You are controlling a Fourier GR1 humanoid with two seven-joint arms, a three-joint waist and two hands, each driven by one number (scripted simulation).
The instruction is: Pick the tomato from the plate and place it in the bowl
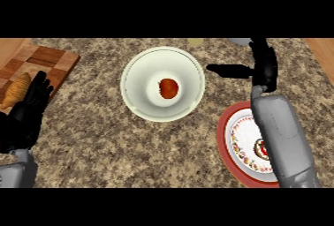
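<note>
On the speckled brown granite counter [117, 150], a smooth cream-white bowl [146, 84] with a wide, rounded rim sits at the centre of the view. Its shallow well holds the tomato [169, 88], a small glossy red-orange oval lying near the middle. At lower right lies a round plate [229, 145] with a red border and a white inner field ringed by small dark decorative marks; the grey right forearm crosses over it and hides much of its surface. At upper left, a wooden cutting board [49, 59] of joined light and dark blocks carries an elongated, golden-brown loaf [16, 90]. The right hand [263, 66] is raised beside the bowl's right rim, apart from it, fingers extended straight away from the viewer and thumb stretched toward the bowl, holding nothing. The left hand [26, 112] rests at the left edge, fingers relaxed and spread upward, overlapping the board's lower corner, likewise empty.
</note>
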